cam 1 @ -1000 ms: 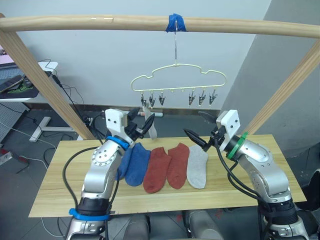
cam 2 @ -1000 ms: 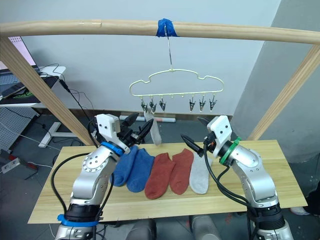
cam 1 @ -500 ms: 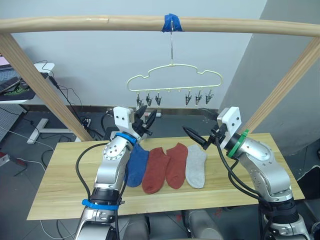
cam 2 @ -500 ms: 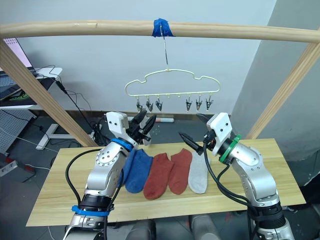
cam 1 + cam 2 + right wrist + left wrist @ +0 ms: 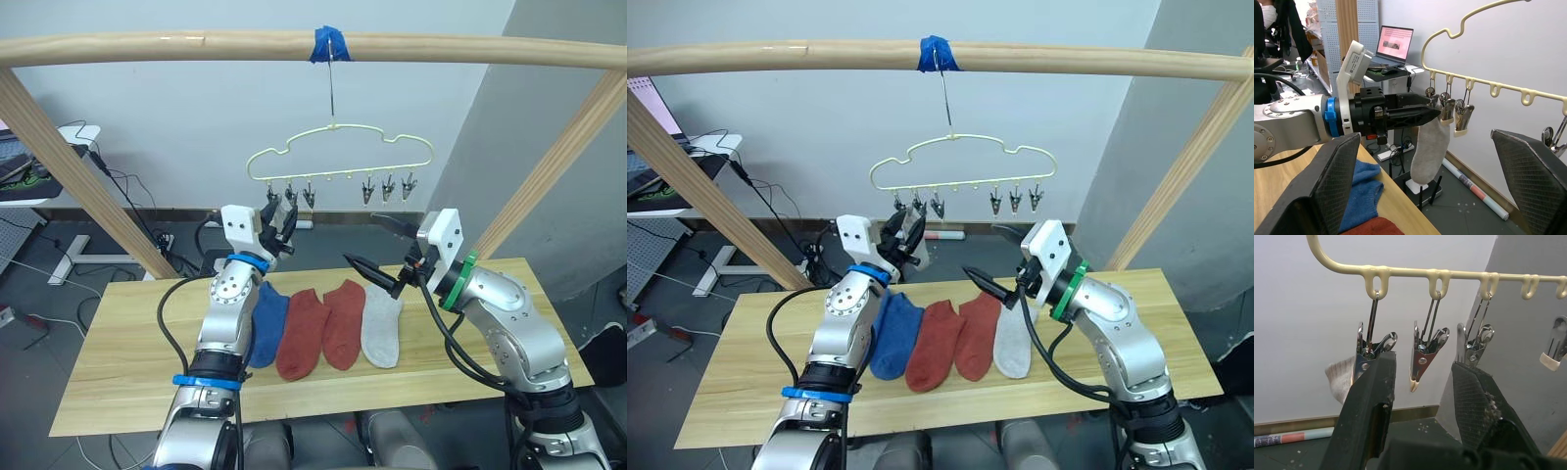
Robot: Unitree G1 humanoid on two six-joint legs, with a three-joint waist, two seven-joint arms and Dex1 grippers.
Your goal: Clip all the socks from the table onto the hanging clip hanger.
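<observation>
Left gripper (image 5: 279, 220): fingers spread, raised at the leftmost clips, gripping nothing I can see.
Right gripper (image 5: 369, 247): spread wide, empty, hovering above the table's back edge.
Clip hanger (image 5: 338, 152): hooked on the pole (image 5: 196, 44); one grey sock (image 5: 1430, 147) hangs from a left-end clip.
Table (image 5: 127, 362): I count one blue (image 5: 266, 318), two rust-red (image 5: 323, 328), one grey (image 5: 382, 328) near the back edge; another blue may sit behind my left arm.
Progress: I judge one clipped, at least four left.

Left gripper moved slightly down by the clips

The left gripper (image 5: 277, 217) has come down slightly by the clip hanger (image 5: 338, 157), empty, with the grey sock (image 5: 1428, 147) already clipped there.
</observation>
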